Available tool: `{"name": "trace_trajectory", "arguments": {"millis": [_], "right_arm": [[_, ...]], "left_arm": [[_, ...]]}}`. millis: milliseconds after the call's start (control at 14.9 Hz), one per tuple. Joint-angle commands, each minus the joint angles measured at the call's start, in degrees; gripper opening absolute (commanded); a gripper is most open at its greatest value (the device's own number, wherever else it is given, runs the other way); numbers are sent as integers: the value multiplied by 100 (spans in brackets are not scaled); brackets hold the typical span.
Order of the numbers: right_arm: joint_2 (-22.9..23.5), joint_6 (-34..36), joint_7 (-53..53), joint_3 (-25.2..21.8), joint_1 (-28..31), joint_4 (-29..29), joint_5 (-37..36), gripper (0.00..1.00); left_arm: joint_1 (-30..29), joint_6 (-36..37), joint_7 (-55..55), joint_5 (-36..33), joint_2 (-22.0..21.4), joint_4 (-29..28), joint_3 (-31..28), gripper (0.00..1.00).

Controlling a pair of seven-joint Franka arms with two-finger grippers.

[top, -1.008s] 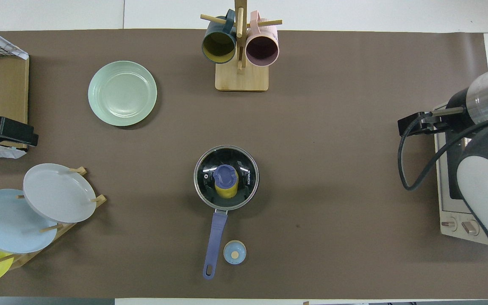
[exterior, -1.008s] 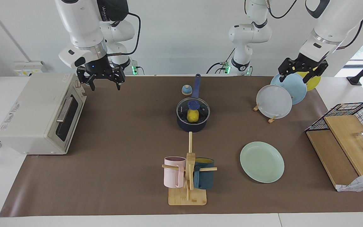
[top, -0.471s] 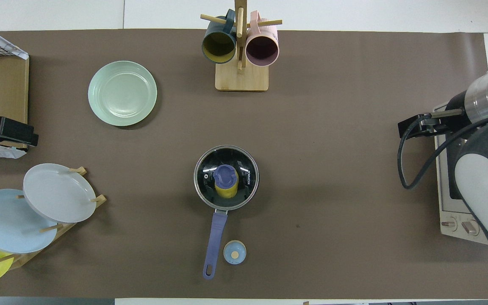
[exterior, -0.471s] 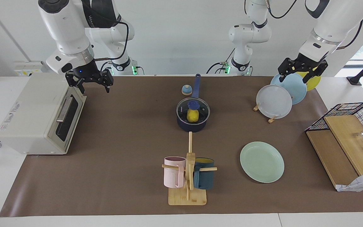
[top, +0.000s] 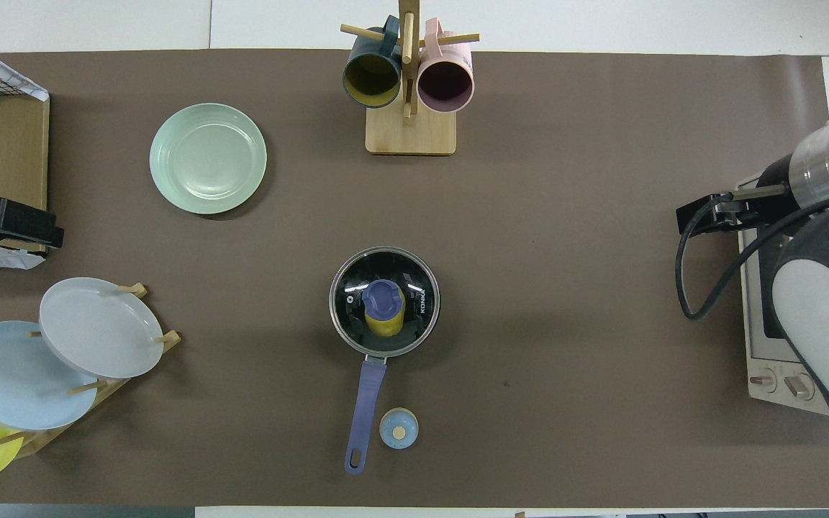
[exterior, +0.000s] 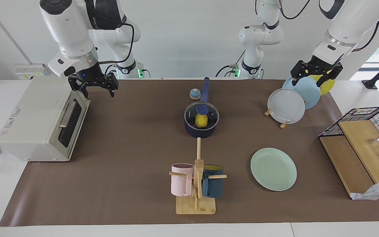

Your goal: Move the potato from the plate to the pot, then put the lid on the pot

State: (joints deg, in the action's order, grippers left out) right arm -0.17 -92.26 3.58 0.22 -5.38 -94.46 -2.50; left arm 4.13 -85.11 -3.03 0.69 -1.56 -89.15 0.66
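Spanning the whole scene, the worktop (exterior: 127, 148) carries every task item at rest. Both arms stand withdrawn: the right claw (exterior: 94, 86) hangs over the toaster oven (exterior: 41, 121) at the right arm's end, fingers spread wide and holding nothing; the left claw (exterior: 315, 73) hangs over the upright plates on the rack (exterior: 286, 106) at the left arm's end, likewise wide open and empty.

The plate (exterior: 273, 169) lies bare, farther from the robots than the pot (exterior: 201, 126). The pot sits mid-worktop with the lid (top: 384, 302) seated on its rim, and the potato (exterior: 201, 121) shows through the glass, inside. Judged from this, both steps appear complete and nothing remains.

The lid's knob covers part of the potato. In the overhead view, the left claw is cut by the frame edge and the right claw's fingertips are hidden.
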Motion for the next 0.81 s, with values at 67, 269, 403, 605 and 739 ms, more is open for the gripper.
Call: {"name": "trace_trajectory", "arguments": {"millis": [67,269,403,605,739], "right_arm": [[-18,50,-217,66,230,-55,118,100],[-26,50,-296,84,301,-55,118,100],[-35,50,-314,84,318,-72,118,100],[-35,50,-314,84,388,-81,118,100],[-44,50,-314,84,389,-90,118,100]], "left_arm": [[-44,-172,48,-60,-160,-190,31,100],[-9,-172,56,-60,-169,-225,31,100],[0,-172,56,-60,-178,-252,31,100],[0,-172,39,-60,-239,-339,39,100],[0,-181,39,-60,-248,-348,39,100]]}}
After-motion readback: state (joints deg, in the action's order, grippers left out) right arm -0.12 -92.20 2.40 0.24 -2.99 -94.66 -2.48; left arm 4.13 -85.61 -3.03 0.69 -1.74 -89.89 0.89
